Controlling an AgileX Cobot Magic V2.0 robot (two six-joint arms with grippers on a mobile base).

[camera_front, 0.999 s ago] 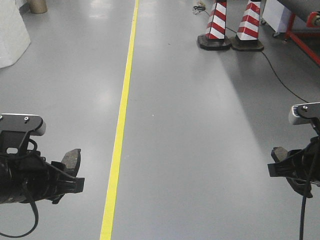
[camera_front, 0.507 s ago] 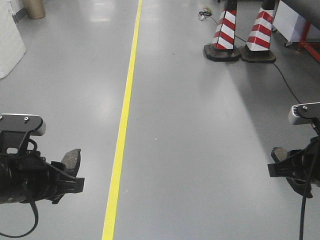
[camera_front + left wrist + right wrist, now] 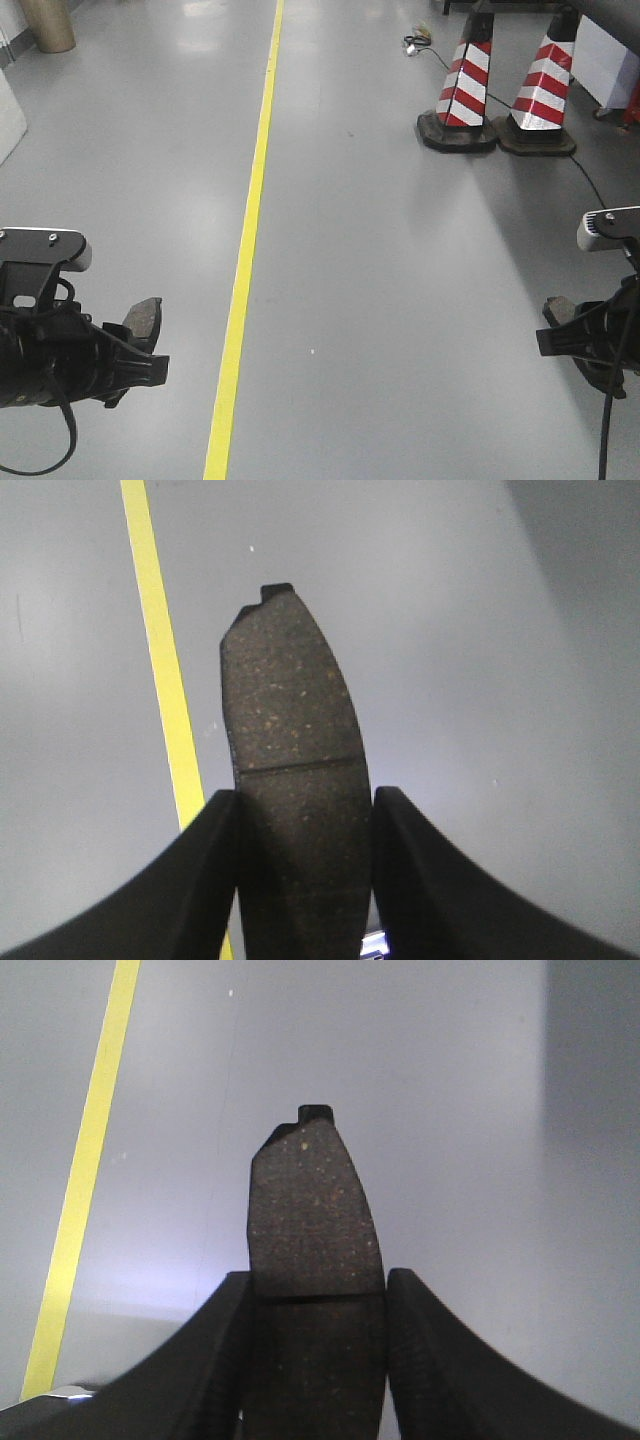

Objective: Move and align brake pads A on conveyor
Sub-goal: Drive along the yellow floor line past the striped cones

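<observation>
My left gripper (image 3: 303, 810) is shut on a brake pad (image 3: 292, 730), a dark speckled oblong with a centre groove that sticks out forward past the fingers. In the front view that brake pad (image 3: 145, 320) shows at the lower left, held by the left gripper (image 3: 135, 345). My right gripper (image 3: 315, 1290) is shut on a second brake pad (image 3: 312, 1210), seen in the front view as a brake pad (image 3: 558, 310) at the right edge in the right gripper (image 3: 565, 330). Both pads hang above the grey floor. The conveyor is out of view.
A yellow floor line (image 3: 245, 260) runs away from me left of centre. Two red-and-white cones (image 3: 463, 85) (image 3: 540, 90) stand at the far right, with a black cable (image 3: 590, 180) trailing across the floor. A brown cylinder (image 3: 50, 22) is at the far left.
The cones and floor marks have slid down and to the right in the front view as the base rolls forward. Both grippers keep their pads in the same pose.
</observation>
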